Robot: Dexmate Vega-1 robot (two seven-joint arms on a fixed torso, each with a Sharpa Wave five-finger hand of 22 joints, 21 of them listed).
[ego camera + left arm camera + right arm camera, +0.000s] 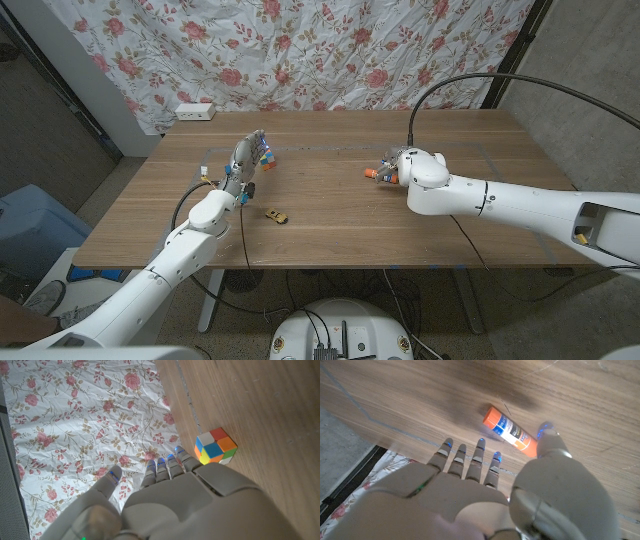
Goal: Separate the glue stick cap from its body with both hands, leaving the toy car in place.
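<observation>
Right hand (485, 495) hovers over the glue stick (510, 432), fingers spread — left hand (165, 505) open too, cube (216, 446) at its 1 o'clock.

The left arm enters from seven o'clock in the head view, its left hand (240, 165) raised with fingers (167, 467) straight, close together and empty. The right arm reaches in from three o'clock toward table centre; the right hand (400, 165) is spread, fingers (470, 462) apart, gripping nothing.
</observation>
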